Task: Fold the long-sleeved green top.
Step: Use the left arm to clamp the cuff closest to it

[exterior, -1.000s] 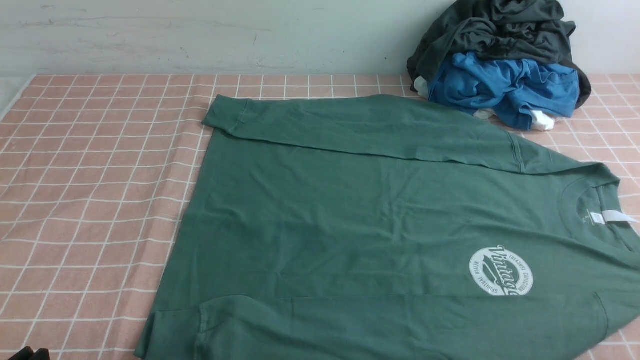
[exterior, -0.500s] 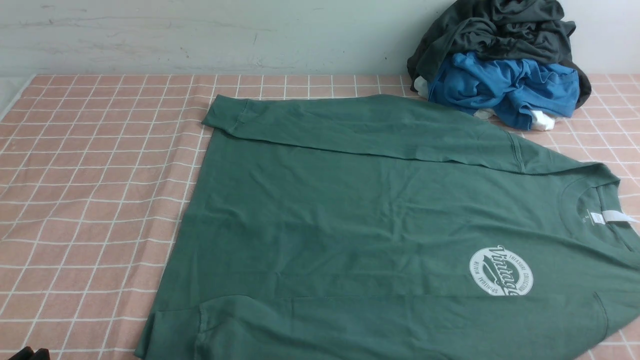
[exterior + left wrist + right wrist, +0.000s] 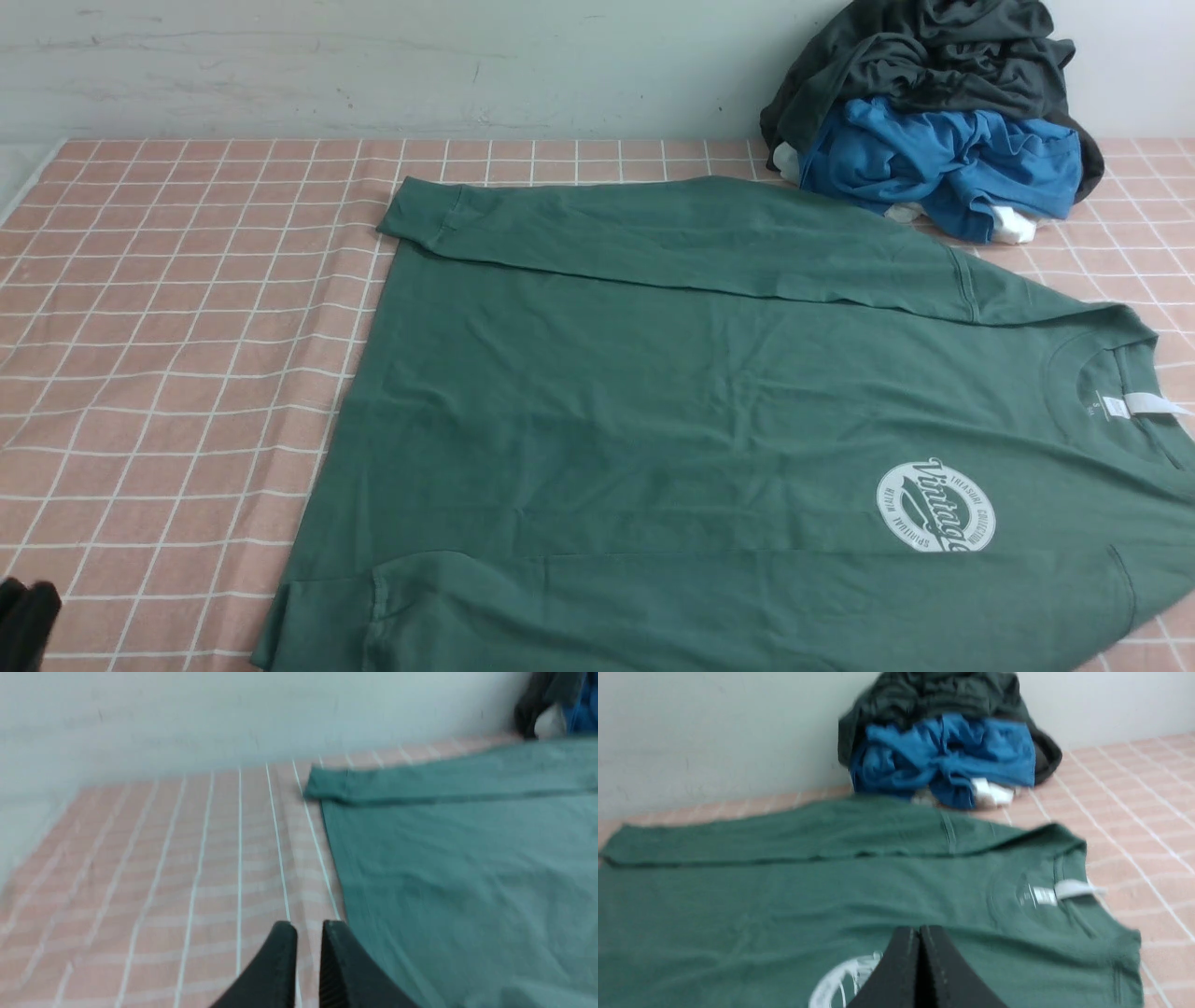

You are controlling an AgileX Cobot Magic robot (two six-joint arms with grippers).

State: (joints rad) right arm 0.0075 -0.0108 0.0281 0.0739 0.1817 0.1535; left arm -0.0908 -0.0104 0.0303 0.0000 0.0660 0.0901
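The green long-sleeved top [image 3: 709, 411] lies flat on the checked cloth, neck to the right, white tag [image 3: 1144, 404] and round "Vintage" logo [image 3: 935, 506] facing up. Both sleeves are folded across the body; the far cuff [image 3: 420, 215] and the near cuff [image 3: 327, 607] lie at the left. My left gripper [image 3: 308, 926] hovers over the cloth just left of the top's hem edge [image 3: 336, 877], jaws a little apart and empty; its dark tip shows at the front view's lower left [image 3: 28, 616]. My right gripper [image 3: 920, 928] is shut and empty in front of the top's near edge, outside the front view.
A pile with a dark charcoal garment [image 3: 924, 65] and a bright blue garment [image 3: 943, 163] sits at the back right against the wall, touching the top's far shoulder. The pink checked tablecloth [image 3: 187, 327] is bare on the left.
My left gripper has moved up and forward into the front view's lower left corner. The top has not moved.
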